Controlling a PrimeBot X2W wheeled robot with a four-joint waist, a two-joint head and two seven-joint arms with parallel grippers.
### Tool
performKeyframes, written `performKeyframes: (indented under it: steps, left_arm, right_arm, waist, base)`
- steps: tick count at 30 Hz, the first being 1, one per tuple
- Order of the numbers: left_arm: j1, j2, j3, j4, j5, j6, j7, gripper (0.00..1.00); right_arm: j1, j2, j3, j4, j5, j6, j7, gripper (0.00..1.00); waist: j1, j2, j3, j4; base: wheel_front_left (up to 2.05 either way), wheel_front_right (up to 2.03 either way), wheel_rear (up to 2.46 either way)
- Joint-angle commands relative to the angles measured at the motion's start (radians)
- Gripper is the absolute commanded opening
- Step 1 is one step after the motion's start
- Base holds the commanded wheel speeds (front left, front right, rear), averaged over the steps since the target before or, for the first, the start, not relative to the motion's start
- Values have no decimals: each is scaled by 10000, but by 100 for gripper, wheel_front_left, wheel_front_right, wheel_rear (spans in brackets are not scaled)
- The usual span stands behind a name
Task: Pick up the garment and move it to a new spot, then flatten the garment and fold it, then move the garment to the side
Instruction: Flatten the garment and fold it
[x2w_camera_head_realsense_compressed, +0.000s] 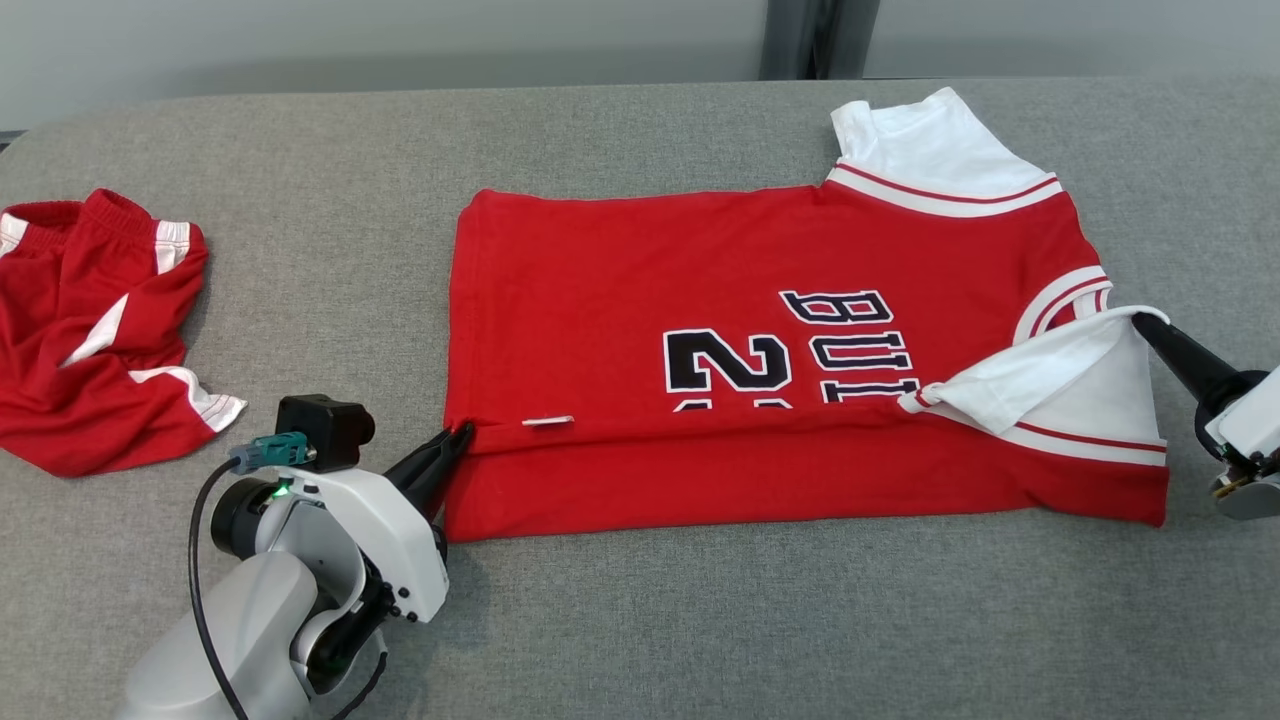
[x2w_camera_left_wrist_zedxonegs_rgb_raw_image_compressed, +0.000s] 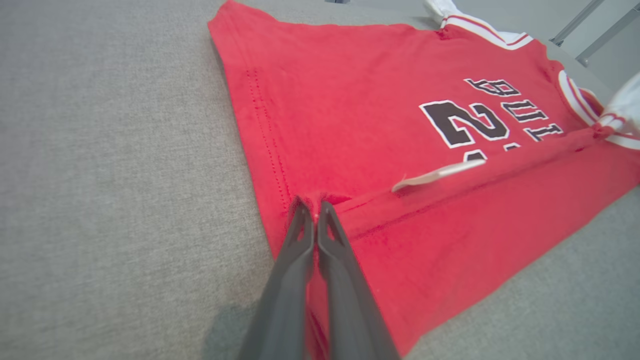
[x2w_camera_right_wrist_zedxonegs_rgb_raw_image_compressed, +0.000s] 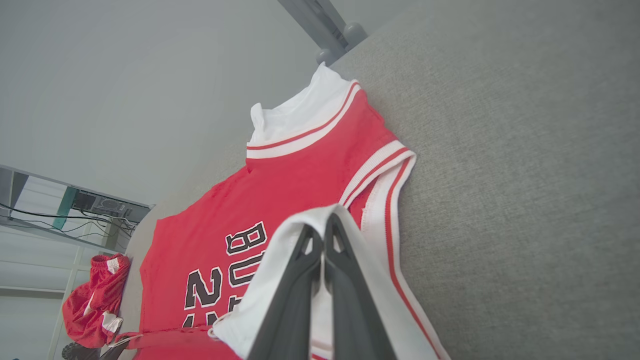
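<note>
the garment was a red jersey with white trim. it lay spread out on the grey tabletop, a bit to the right of the middle. its neck end pointed right and its bottom hem pointed left. the long edge near me was folded up over the front, and the fold hid the lower part of the black number and letters. a small white tag stuck out along that folded edge.

the left fingers were pressed tight together on the corner of the fold, at the hem. in the left wrist view i saw them pinching a little bump of red cloth, with the tag near, further along the fold.

the right fingers were squeezed together too. they held the white sleeve by its edge, pulled up a little over the red cloth. in the right wrist view the white cloth hung over both fingers.

the red shorts lay in a bunch at the far left of the tabletop, well apart from the garment.
</note>
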Motion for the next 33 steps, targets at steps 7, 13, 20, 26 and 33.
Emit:
performKeyframes:
  steps: [7,13,20,26,33]
  left_arm:
    - [-255,-120,-66,315,117,-121,-210,0]
    - [-455,-261,-174,522,234,-112,-274,0]
    - [-691,-407,-324,823,340,-74,-179,50]
    - [-613,-428,-398,1090,339,-145,-275,100]
    - [-419,-346,-79,1049,275,89,-1062,100]
  right_arm:
    - [-72,144,-54,310,-212,5,-247,0]
    - [-73,219,-176,384,-130,5,-393,0]
    - [-168,360,-363,790,-27,5,-530,100]
    - [-244,456,-427,1106,-242,5,-842,100]
    - [-51,303,-509,948,-848,5,-1927,100]
  waist:
    - [0,0,-6,18]
    - [0,0,75,81]
    - [0,0,192,142]
    - [0,0,25,116]
    - [0,0,-477,61]
  base:
    - [0,0,0]
    - [0,0,0]
    - [0,0,0]
    - [0,0,0]
    - [0,0,0]
